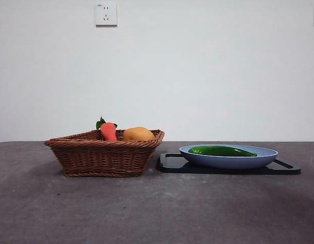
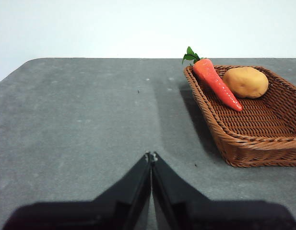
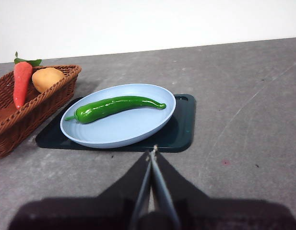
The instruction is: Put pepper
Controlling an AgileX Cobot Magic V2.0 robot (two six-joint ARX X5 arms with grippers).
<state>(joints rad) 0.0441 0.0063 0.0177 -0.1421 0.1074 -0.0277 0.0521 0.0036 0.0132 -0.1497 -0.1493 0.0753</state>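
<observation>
1. The pepper (image 1: 222,151) lay lengthwise in the blue plate (image 1: 258,158), at the right of the front frame.
2. The plate rested on a dark tray (image 1: 169,163) on the counter (image 1: 157,208).
3. A wicker basket (image 1: 103,155), left of centre, held a carrot (image 1: 109,131) and an orange-yellow fruit (image 1: 138,134).
4. The left hand (image 2: 151,156) was closed and empty, low in its frame.
5. The right hand (image 3: 152,152) was closed and empty, just short of the plate.

Low front view; wrist views sharing basket (image 2: 263,120)

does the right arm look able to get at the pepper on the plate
Probably yes: the pepper lies uncovered on the blue plate, straight ahead of the right gripper, whose fingers are shut, with nothing between.
</observation>
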